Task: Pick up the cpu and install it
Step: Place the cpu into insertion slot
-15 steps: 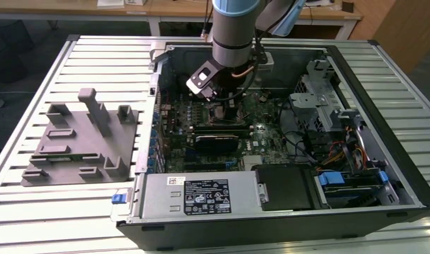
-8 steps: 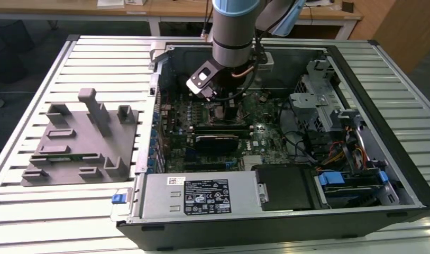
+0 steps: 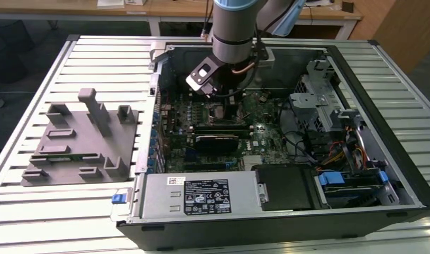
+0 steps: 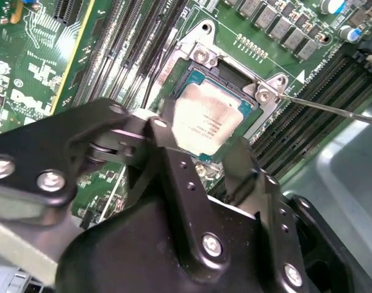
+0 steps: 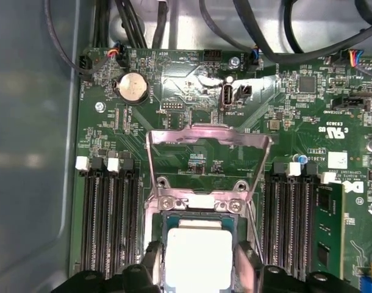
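The jaws are closing but still wider than the cpu, with one of the fingers (image 5: 247, 268) beside each of two opposite edges of the cpu (image 5: 198, 256), not yet holding it. The cpu lies flat in the socket (image 4: 201, 55) of the green motherboard (image 5: 283, 110), inside the open computer case (image 3: 394, 159) on the counter (image 3: 31, 79). The socket's metal load plate (image 5: 204, 133) stands swung up.

A pale metal worktop (image 3: 31, 211) of long ribbed slats fills most of the exterior view, reaching from the lower left to the right edge under even indoor light. Along the top of the frame stand light wooden desks (image 3: 172, 8) on white legs (image 3: 153, 25). Dark floor (image 3: 17, 58) lies in the upper left and a wooden panel (image 3: 405, 26) stands in the upper right.
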`<state>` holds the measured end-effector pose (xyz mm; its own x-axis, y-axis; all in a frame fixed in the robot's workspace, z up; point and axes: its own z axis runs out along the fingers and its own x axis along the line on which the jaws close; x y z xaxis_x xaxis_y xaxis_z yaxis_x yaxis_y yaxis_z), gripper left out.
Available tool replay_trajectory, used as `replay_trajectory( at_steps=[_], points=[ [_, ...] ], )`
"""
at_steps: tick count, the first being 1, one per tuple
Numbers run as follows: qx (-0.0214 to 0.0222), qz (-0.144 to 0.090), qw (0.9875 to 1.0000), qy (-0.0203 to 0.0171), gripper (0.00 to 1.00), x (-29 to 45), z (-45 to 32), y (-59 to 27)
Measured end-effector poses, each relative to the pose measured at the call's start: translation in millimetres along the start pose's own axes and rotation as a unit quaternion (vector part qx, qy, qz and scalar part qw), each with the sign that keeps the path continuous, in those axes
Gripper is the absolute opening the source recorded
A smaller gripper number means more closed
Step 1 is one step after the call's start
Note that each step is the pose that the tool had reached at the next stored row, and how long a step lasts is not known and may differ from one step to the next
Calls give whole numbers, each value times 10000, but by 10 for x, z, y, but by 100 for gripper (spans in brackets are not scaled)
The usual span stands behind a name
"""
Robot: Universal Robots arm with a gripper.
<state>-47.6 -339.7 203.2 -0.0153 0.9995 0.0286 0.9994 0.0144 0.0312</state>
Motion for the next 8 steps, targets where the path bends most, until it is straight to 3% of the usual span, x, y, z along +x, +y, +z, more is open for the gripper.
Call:
replay_trajectory(
  at_steps=[1, 5, 7, 8],
  points=[
    [3, 0, 10000, 0, 60, 0, -14, 1],
    [17, 0, 10000, 0, 36, 2, -59, 3],
    [25, 1, 10000, 0, 36, 2, -77, 3],
    [28, 1, 10000, 0, 30, 2, -87, 3]
  ],
)
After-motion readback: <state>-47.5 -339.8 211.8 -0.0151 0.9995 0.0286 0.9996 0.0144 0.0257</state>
